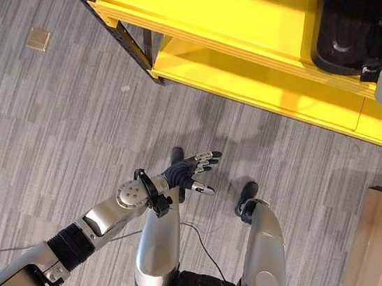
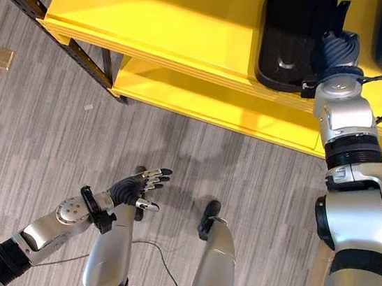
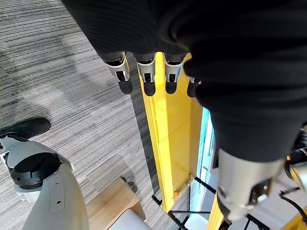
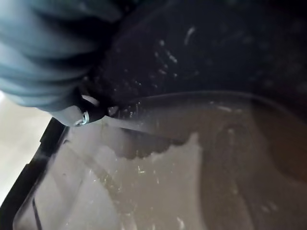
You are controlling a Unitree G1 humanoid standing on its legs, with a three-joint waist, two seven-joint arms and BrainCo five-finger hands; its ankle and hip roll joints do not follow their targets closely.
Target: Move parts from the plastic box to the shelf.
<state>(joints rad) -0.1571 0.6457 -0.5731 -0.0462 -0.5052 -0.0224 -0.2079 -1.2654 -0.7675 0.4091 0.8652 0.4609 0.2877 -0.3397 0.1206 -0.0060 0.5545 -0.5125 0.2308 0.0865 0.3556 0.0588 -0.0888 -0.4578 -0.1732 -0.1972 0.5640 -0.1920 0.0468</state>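
Grey striped carpet floor (image 1: 60,119) in front of you, small tan square plate (image 1: 38,39) set in it, light wooden board (image 1: 375,245) at your right.

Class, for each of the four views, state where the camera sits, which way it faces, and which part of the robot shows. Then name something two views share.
Left eye view: on the head, facing down at the yellow shelf and floor; left hand open.
Right eye view: beside it, same scene; right hand against the black part.
Left wrist view: along the left hand's fingers toward the shelf's edge.
Right wrist view: pressed close to the black part.
Shared: both eye views show shelf and black part.
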